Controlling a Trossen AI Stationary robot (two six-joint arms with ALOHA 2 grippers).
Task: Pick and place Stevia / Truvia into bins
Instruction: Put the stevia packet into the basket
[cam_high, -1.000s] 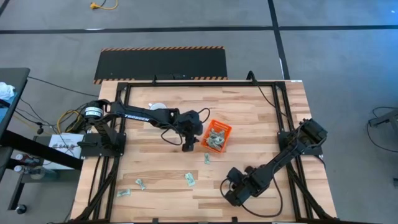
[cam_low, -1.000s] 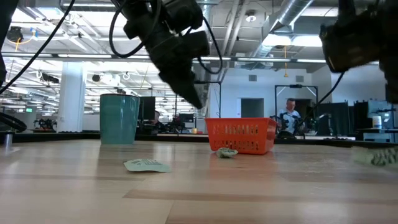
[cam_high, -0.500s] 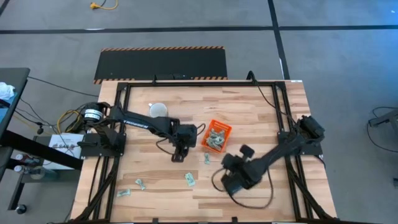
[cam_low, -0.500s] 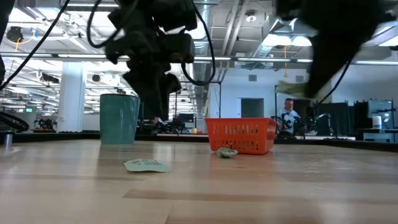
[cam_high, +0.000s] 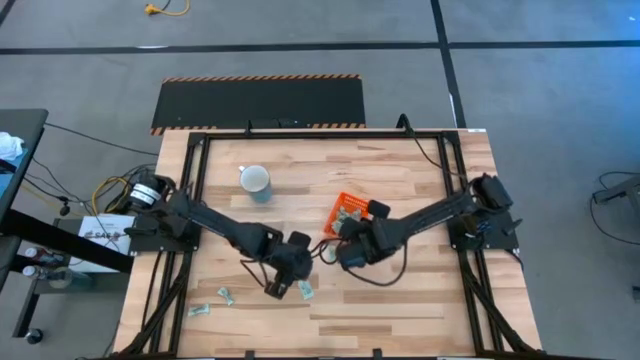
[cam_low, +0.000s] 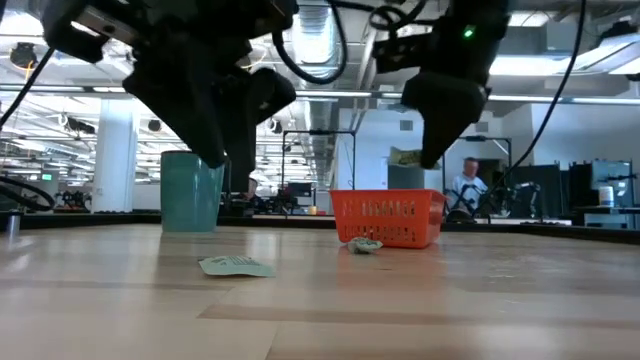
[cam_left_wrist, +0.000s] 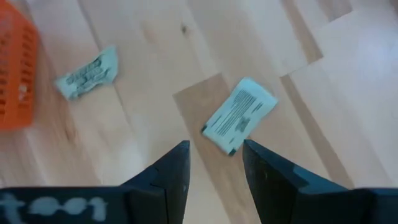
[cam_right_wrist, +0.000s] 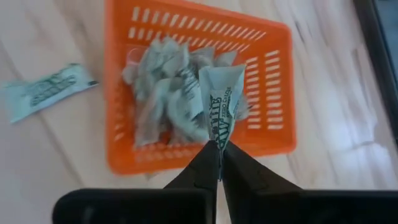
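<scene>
Right gripper (cam_right_wrist: 219, 167) is pinched shut on one Stevia sachet (cam_right_wrist: 220, 106), which sticks up from the fingertips with its free end over the orange bin (cam_right_wrist: 278, 93). From above, that gripper (cam_high: 350, 243) sits at the bin's (cam_high: 344, 205) near edge, arm reaching in from the right side of the table (cam_high: 420, 170). At table height it (cam_low: 432, 150) hangs above the bin (cam_low: 388, 217) with the sachet (cam_low: 404, 157) clear of the rim. Bin already holds a heap of sachets (cam_right_wrist: 163, 87), crumpled together. One loose sachet (cam_right_wrist: 45, 91) lies flat on the wood just beside the bin wall, not touching it as far as I can tell; same one shows at table level (cam_low: 364, 245) in front of the bin. Left gripper (cam_left_wrist: 215, 163) has jaws parted, nothing between them, hovering over a flat sachet (cam_left_wrist: 239, 114) that lies just past the fingertips. Another sachet (cam_left_wrist: 87, 74) lies farther off near the bin's corner (cam_left_wrist: 13, 74). From above, left gripper (cam_high: 281, 281) is at the near-middle of the table, with the sachet (cam_high: 305, 290) beside it. Two more sachets lie toward the near left corner (cam_high: 226, 295) (cam_high: 199, 310), well apart from the bin. Pale mug (cam_high: 255, 182) stands upright at the far left, away from both arms. A person (cam_low: 463, 186) is visible in the room behind the table.
</scene>
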